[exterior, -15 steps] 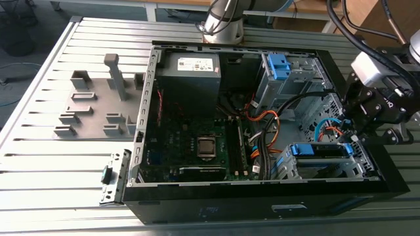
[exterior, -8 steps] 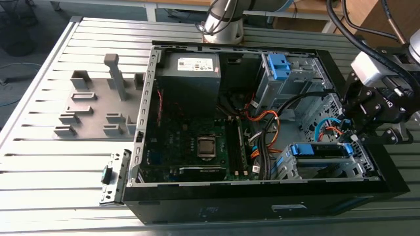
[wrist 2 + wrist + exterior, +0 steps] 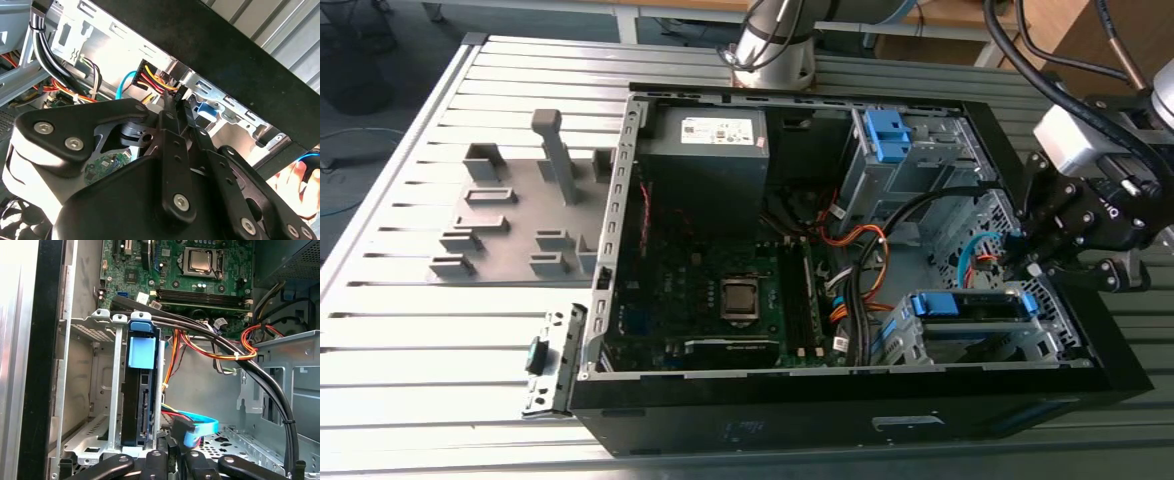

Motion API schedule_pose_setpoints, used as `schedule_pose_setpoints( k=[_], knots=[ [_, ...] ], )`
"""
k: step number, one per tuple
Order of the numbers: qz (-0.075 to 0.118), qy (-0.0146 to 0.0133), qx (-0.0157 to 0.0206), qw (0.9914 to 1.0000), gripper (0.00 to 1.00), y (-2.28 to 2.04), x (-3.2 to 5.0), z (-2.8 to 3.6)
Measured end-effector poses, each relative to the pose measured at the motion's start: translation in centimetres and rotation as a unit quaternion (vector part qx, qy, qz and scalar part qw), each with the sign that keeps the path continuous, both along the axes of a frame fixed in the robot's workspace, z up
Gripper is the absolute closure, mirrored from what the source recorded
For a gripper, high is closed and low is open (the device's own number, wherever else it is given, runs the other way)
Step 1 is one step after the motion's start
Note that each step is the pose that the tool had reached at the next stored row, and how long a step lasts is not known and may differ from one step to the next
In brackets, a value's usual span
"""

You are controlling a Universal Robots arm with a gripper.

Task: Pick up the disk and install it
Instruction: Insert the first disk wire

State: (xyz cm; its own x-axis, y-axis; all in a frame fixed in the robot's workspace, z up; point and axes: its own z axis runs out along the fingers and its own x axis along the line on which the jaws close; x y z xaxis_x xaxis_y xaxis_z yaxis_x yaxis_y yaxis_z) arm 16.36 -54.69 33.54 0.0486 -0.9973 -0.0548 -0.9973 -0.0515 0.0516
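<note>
An open desktop computer case lies on its side on a slatted metal tabletop, its circuit board and processor socket exposed. The robot arm's black gripper reaches over the case wall on the exterior view's right and hangs inside the case, just beside the lower drive cage.

The disk already sits in that cage, its bright blue carrier showing along the top edge. In the first wrist view the disk stands on edge between the cage's metal rails, with the carrier's blue tab at its outer end and its connector edge facing the gripper.

In the second wrist view the fingers are drawn close together with only a thin gap at their tips. They most likely pinch something. They point toward a plug with red, yellow and black wires near the metal wall of the case. A light-blue data cable with a black plug lies just beside the fingertips in the first wrist view, near the disk but not joined to it.

Black cable bundles and orange wires cross the case between the cage and the circuit board. A second drive cage with a blue clip stands farther back, next to a grey power box with a white sticker. A grey moulded fixture rests on the tabletop at the exterior view's left, well apart from the case.
</note>
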Motion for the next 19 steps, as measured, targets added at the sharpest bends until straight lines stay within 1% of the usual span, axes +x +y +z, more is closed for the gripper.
schedule_pose_setpoints(
  k=[7,10,14,19],
  knots=[
    [0.0,0.0,0.0004,1.0,0.81,-0.01,-0.05,0.0],
    [0.0,-0.001,0.0004,1.0,0.81,-0.11,-0.63,0.0],
    [0.0,-0.0029,0.0004,1.0,0.81,-0.59,-1.53,0.0],
    [0.0,-0.0042,0.0004,0.99999,0.81,-1.39,-2.04,0.0]
  ],
)
